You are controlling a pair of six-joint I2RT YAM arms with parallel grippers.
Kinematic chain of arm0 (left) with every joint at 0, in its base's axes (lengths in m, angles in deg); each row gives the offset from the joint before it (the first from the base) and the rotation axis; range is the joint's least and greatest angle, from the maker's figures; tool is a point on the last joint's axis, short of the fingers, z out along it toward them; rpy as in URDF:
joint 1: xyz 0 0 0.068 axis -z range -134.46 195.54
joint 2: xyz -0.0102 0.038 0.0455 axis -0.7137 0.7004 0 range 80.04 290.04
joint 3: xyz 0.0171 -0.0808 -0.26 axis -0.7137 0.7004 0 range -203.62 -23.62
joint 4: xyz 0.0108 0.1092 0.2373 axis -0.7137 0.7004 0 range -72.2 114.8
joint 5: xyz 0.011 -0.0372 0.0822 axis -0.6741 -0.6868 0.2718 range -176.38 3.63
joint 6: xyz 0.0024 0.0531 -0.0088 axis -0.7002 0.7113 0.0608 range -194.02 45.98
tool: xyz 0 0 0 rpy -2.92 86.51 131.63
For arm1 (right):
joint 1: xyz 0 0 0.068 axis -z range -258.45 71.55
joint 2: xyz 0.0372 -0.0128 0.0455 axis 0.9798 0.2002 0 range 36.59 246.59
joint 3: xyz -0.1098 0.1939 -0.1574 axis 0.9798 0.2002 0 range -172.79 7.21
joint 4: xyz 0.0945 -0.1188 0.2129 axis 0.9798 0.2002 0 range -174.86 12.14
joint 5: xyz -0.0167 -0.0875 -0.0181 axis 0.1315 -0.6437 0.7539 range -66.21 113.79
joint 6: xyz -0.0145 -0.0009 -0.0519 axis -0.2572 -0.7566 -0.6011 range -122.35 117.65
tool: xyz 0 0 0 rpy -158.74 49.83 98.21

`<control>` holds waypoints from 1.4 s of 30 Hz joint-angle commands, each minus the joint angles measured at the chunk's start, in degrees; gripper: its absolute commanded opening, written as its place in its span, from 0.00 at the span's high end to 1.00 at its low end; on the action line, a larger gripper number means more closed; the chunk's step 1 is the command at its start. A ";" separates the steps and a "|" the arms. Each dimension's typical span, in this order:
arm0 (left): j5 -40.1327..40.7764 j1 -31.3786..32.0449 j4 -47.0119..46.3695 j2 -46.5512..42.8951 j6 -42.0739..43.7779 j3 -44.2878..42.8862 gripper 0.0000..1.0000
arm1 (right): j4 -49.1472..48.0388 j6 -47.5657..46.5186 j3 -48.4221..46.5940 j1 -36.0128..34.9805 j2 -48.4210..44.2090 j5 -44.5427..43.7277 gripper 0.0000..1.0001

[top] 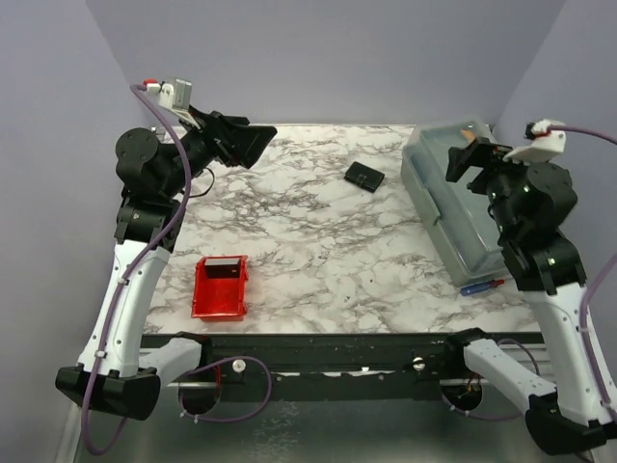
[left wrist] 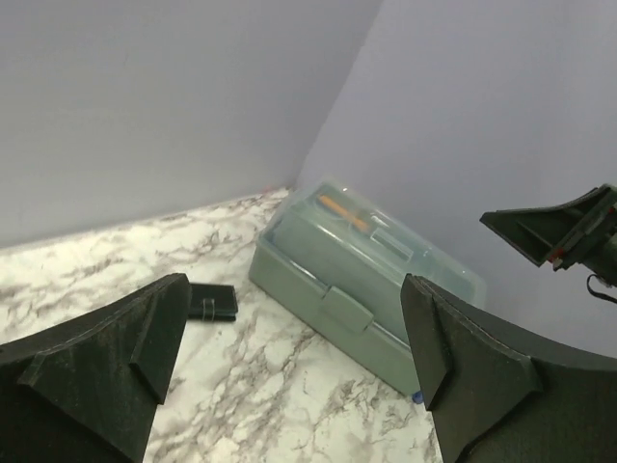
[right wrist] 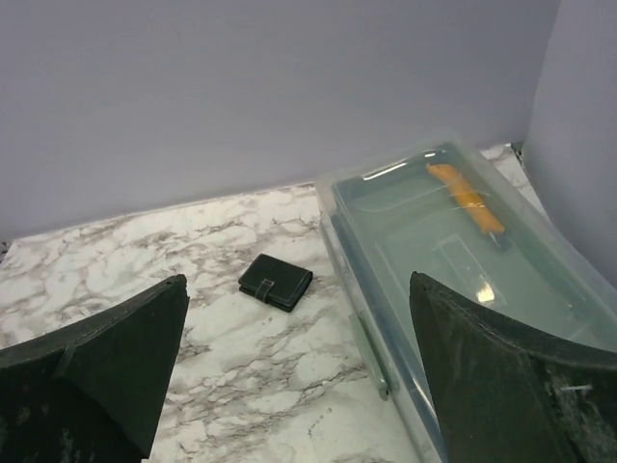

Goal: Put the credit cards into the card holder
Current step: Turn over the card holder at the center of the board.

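The card holder [top: 364,177], a small black folded case with a strap, lies shut on the marble table at the back centre, also seen in the left wrist view [left wrist: 212,302] and the right wrist view [right wrist: 276,282]. A dark credit card [top: 224,267] with a pale strip seems to stand at the far end of the red tray [top: 218,301]; other cards do not show. My left gripper [top: 239,141] [left wrist: 294,289] hangs open and empty above the back left of the table. My right gripper [top: 470,160] [right wrist: 297,280] is open and empty over the lidded box.
A large translucent grey-blue lidded box [top: 453,198] [left wrist: 357,280] [right wrist: 463,251] fills the right side, with an orange object [right wrist: 466,198] inside. A blue pen [top: 480,285] lies at the box's near end. Grey walls close the back and both sides.
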 commanded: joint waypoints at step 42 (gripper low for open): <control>-4.38 -6.57 2.38 20.26 -6.82 20.01 0.03 | -27.88 -42.40 -18.34 -11.33 81.98 -5.28 0.14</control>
